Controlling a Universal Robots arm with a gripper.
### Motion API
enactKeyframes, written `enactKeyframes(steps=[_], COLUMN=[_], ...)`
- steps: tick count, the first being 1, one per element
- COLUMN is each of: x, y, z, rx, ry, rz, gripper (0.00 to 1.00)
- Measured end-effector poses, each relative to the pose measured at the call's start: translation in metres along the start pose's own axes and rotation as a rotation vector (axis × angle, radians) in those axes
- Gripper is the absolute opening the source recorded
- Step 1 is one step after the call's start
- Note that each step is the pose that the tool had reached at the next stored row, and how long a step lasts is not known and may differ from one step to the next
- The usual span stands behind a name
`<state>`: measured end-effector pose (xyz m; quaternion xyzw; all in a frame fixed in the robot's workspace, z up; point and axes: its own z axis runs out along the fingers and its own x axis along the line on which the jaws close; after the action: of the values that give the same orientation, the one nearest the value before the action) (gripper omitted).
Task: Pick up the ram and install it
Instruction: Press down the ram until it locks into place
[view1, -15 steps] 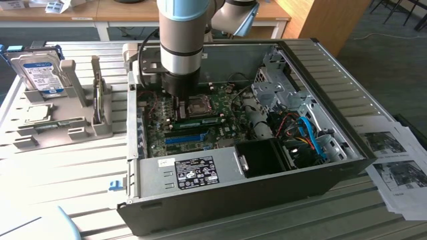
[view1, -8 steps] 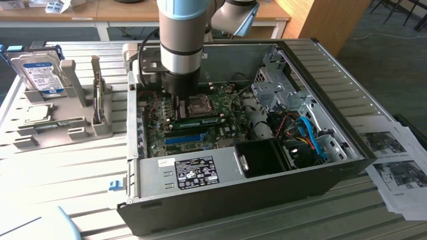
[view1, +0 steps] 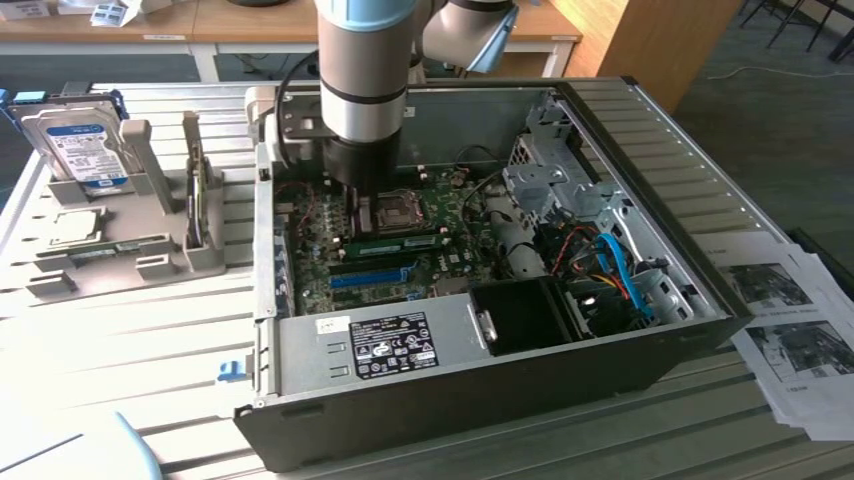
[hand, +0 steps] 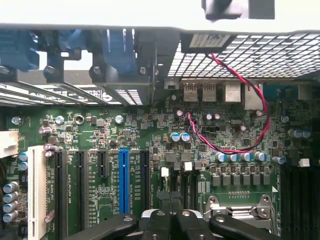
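The ram (view1: 396, 243), a narrow green strip with dark chips and a white label, lies along the motherboard between the CPU socket (view1: 400, 210) and the bright blue slot (view1: 367, 277). My gripper (view1: 362, 215) reaches down into the open computer case, just behind the strip's left end in the exterior view. Whether it touches the strip I cannot tell. In the wrist view my gripper (hand: 172, 202) is shut, its dark fingers (hand: 165, 215) pressed together with nothing showing between them. They hover over the board between the blue slot (hand: 123, 180) and the CPU socket (hand: 240, 212).
A grey holder (view1: 107, 255) beside the case carries a silver hard drive (view1: 83, 145). Printed sheets (view1: 787, 330) lie at the exterior view's right. A red-and-black cable (hand: 260, 100) loops over the board. Long dark slots (hand: 300, 200) run beyond the socket. The case walls (view1: 467, 385) ring the board.
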<state>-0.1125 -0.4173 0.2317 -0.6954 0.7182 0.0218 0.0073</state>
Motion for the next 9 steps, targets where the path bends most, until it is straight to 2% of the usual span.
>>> enactKeyframes(steps=[9], x=[-0.0003], y=[-0.0004], z=[-0.0082], rx=[0.0000], ry=[0.0000], rz=[0.000], gripper=[0.09])
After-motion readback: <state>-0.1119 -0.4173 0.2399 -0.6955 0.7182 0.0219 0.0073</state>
